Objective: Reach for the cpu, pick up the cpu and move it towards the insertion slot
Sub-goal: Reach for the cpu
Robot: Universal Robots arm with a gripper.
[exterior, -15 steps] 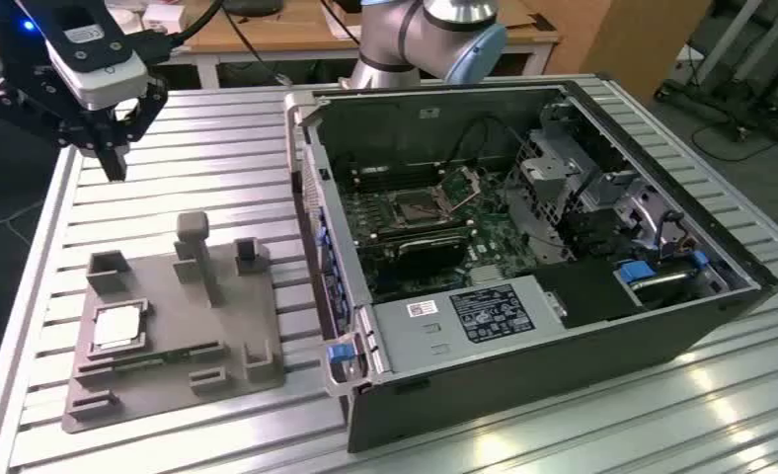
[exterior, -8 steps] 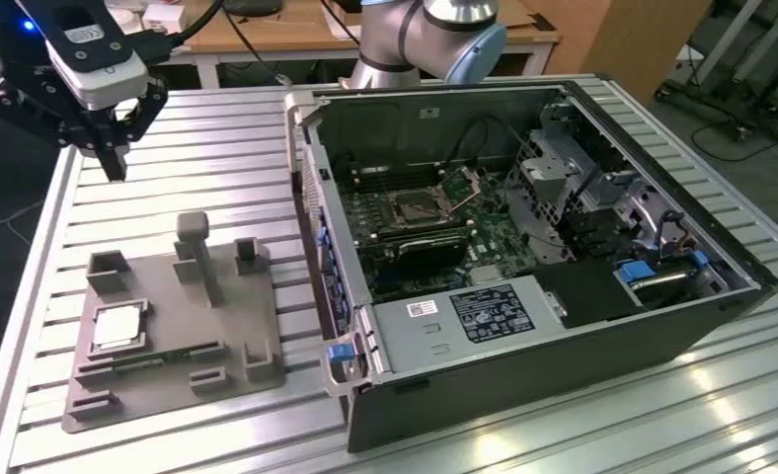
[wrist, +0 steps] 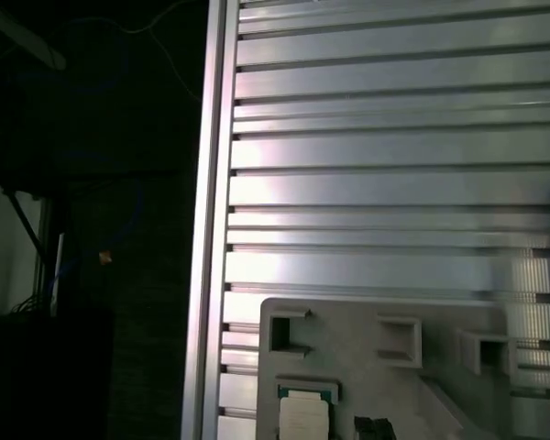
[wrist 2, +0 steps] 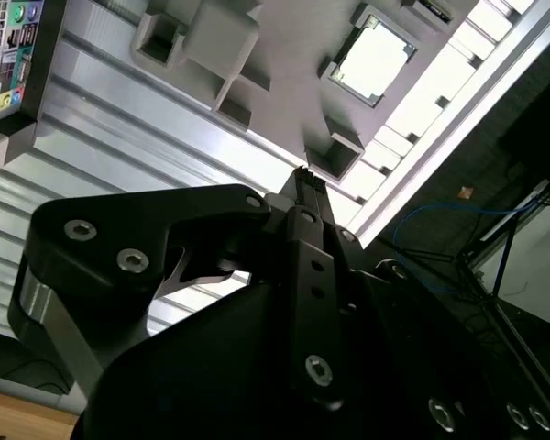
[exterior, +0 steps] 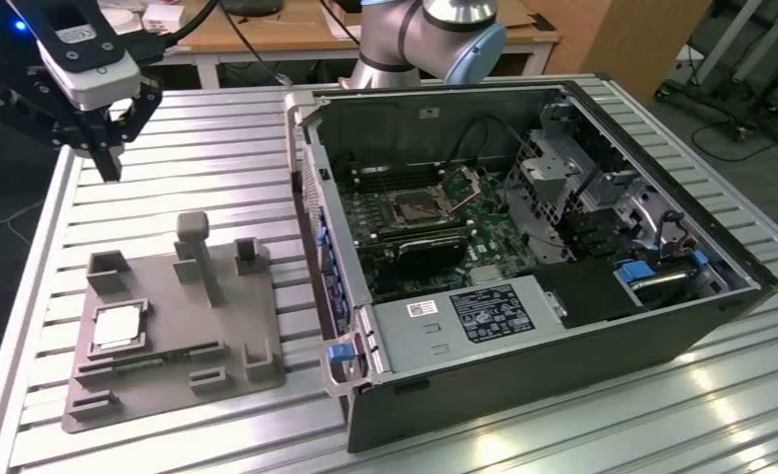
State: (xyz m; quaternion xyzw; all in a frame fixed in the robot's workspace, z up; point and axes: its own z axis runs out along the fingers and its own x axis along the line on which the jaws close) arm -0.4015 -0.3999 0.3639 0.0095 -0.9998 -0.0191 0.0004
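The cpu (exterior: pixel 116 326) lies on a fixture (exterior: pixel 231 341), well apart from the end effector (exterior: pixel 108 170).

The cpu (exterior: pixel 116 327) lies in a fixture (exterior: pixel 165 301) at the exterior view's left of the computer case (exterior: pixel 561 363).

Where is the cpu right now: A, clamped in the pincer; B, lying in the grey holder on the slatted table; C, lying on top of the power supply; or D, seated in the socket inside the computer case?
B: the cpu lies flat in a recess of the grey holder beside the open case, while the pincer hangs well apart from it and holds nothing.
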